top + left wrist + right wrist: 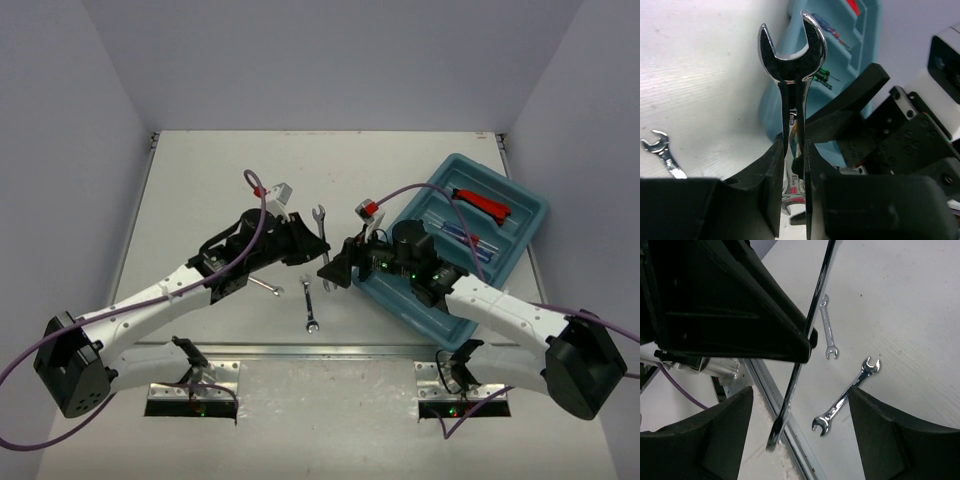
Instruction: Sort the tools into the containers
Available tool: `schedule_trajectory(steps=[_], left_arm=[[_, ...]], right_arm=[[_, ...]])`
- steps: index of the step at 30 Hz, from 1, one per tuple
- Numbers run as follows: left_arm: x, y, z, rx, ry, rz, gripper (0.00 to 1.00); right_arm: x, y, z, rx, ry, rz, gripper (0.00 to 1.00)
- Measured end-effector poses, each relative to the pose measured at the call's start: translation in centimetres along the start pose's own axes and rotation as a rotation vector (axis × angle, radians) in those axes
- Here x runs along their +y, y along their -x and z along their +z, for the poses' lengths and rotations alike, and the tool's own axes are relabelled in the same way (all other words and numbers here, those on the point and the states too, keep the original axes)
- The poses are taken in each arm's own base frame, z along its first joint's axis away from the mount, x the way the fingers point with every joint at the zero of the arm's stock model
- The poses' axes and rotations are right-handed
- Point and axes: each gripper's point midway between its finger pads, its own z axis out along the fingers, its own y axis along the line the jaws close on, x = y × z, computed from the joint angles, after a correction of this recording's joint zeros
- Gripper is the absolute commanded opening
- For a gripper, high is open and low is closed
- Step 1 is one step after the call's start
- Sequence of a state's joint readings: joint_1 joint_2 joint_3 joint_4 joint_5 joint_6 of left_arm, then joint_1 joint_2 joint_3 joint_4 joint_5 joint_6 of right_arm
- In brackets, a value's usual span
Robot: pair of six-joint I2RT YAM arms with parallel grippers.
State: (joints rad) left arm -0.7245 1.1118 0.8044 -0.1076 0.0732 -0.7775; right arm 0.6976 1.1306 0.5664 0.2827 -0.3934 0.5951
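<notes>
The white table (200, 180) sits inside pale grey walls. At centre left of the top view, the left gripper (308, 243) has its jaws shut on the shank of a silver open-end wrench (792, 55). It holds the wrench clear of the table, one forked head standing above the fingertips, with the grip at about mid-length.

Lower in the frame two more wrenches lie flat and apart: a small one (266, 287) partly under the left arm and a second wrench (311, 305) to its right. That makes three wrenches, one held and two loose.

Just right of the held wrench is the right gripper (336, 268), jaws spread wide and empty. The wrench's lower end hangs in the gap between them, apparently touched by neither.

At the right sits the teal tray (500, 180). It holds one red-handled tool (482, 204), blue-handled screwdrivers (458, 235) and green-handled ones (822, 77), too fine to count.

The wrench is probably stiff, light and slick. A pinch across the flat faces of the shank, near the middle, should keep it from pivoting.
</notes>
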Motion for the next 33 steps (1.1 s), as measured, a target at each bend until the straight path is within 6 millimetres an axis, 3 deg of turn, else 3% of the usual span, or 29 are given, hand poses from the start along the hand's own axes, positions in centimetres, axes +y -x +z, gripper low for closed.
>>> schedule_trajectory(steps=[2,6,8,10,11,12,14,18,22,24,29,33], left_arm=[[-0.7,0.0,0.0,-0.010,-0.027,-0.019,0.00],[-2.3,0.6,0.1,-0.048,-0.092,-0.052,0.00],[-2.5,0.7,0.0,-0.066,-0.110,-0.061,0.02],[-2.4,0.9,-0.2,-0.081,-0.113,-0.063,0.23],[-2.4,1.0,-0.2,-0.087,-0.113,-0.062,0.57],[-2.4,1.1,-0.2,-0.092,-0.114,-0.056,1.00],[-2.5,1.7,-0.3,-0.116,-0.106,-0.019,1.00],[-2.3,6.1,-2.0,-0.262,0.022,0.037,1.00],[-1.7,11.5,-6.5,-0.478,0.177,0.033,1.00],[-0.5,12.8,-8.6,-0.557,0.251,0.018,1.00],[3.1,12.1,-10.1,-0.583,0.403,0.012,1.00],[6.7,8.9,-7.8,-0.471,0.506,0.059,1.00]], right_arm=[[0.3,0.4,0.5,-0.005,0.010,-0.001,0.54],[0.8,1.2,1.2,-0.014,0.020,-0.006,0.13],[0.9,1.5,1.5,-0.012,0.020,-0.007,0.00],[0.5,1.6,1.7,-0.004,0.001,-0.013,0.00],[0.4,1.7,1.7,0.000,-0.006,-0.020,0.00],[0.3,1.7,1.7,0.007,-0.019,-0.028,0.00],[-0.5,1.6,1.3,0.037,-0.074,-0.056,0.00],[-3.0,1.5,-0.9,0.104,-0.241,-0.141,0.00],[-5.9,2.7,-5.5,0.172,-0.468,-0.268,0.00],[-7.8,2.8,-8.3,0.221,-0.584,-0.356,0.00],[-12.0,-0.9,-14.4,0.457,-0.763,-0.517,0.00],[-13.9,-4.3,-17.5,0.658,-0.782,-0.571,0.00]])
